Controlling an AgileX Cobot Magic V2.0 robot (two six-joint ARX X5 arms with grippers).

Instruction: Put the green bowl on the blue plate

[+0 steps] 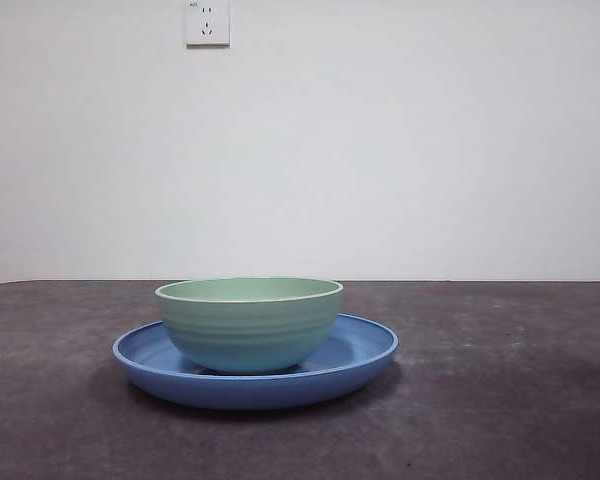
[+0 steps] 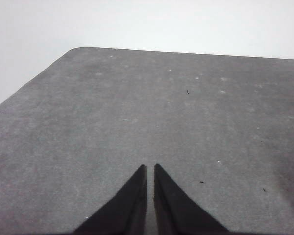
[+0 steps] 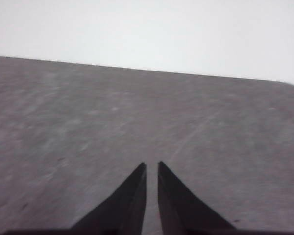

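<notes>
Green bowl (image 1: 249,325) sits upright inside the blue plate (image 1: 365,358), resting on its floor, on the grey counter (image 1: 500,400). I read the left hand (image 2: 150,169) and right hand (image 3: 152,167) over bare counter, jaws nearly together, holding nothing.

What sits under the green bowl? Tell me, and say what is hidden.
The green bowl stands upright on the blue plate, whose rim shows all around it. The plate's middle is covered by the bowl's base. The bowl's inside bottom cannot be seen from this low view.
</notes>
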